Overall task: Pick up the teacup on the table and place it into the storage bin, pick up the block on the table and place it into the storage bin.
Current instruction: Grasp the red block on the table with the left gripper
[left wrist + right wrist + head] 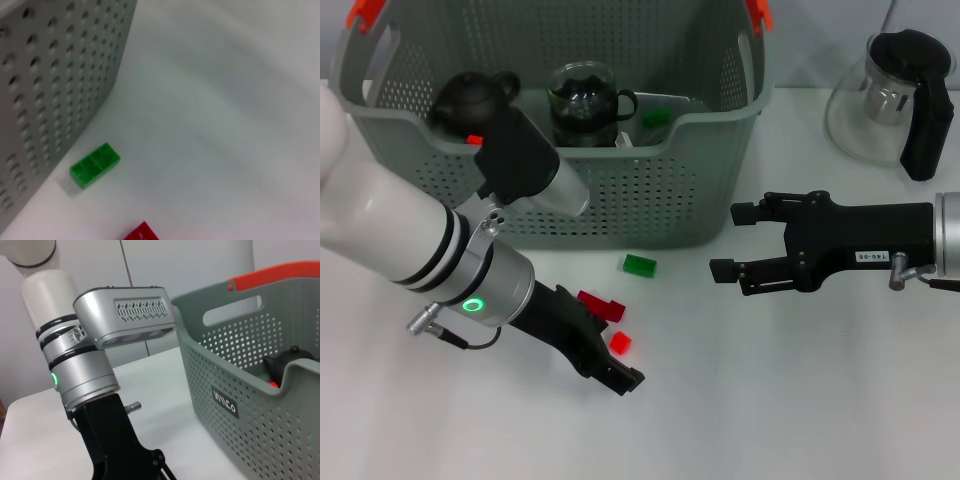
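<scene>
Left gripper (612,377) sits low at the near side over the red blocks (603,305), evidently lining up a pick; its fingers are open. Right gripper (748,243) hovers spread and empty, idle. Green block (640,265) lies just before the storage bin (650,190); a glass teacup (583,103) already stands inside. White table (800,400); glass pot (900,95) far right.

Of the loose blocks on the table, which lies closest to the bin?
The green block, lying just in front of the bin. The dark red block and the bright red block sit farther out, by the left gripper.
</scene>
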### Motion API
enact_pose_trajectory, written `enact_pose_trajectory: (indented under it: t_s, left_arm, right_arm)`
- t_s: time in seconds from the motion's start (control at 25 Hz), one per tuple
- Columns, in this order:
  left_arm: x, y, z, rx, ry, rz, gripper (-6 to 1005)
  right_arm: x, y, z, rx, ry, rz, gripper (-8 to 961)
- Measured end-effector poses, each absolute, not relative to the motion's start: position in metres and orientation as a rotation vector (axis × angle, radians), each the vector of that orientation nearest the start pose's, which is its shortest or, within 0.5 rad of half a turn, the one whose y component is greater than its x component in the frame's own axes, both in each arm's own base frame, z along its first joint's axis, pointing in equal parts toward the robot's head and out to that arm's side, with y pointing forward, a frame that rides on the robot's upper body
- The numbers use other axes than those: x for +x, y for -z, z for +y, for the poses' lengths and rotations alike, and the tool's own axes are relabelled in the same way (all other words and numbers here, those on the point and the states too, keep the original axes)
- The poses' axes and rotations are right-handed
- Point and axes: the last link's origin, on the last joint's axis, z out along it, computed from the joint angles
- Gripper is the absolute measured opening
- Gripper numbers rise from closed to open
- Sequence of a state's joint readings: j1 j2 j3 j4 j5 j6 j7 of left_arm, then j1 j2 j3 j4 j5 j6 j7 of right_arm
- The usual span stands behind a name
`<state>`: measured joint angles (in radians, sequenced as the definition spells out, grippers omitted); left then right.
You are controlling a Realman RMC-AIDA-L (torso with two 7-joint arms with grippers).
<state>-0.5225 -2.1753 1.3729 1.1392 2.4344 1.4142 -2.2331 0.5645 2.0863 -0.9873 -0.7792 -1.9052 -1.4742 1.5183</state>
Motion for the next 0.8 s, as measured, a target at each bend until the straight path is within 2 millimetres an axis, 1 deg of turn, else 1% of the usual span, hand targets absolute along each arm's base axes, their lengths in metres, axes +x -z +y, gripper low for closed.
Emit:
enact_pose_trajectory:
  t_s: [0.44, 0.8]
  left_arm:
    - [-0.195, 0.075, 0.329, -2.853, -0.310, -0.766, 905]
    - [-0.192, 0.074, 0.333, -2.854, -0.337, -0.710, 904]
  right_arm:
    - [0.217, 0.019, 0.347, -2.869, -0.582, 0.499, 913]
    - [0.218, 0.018, 0.347, -2.865, -0.583, 0.499, 913]
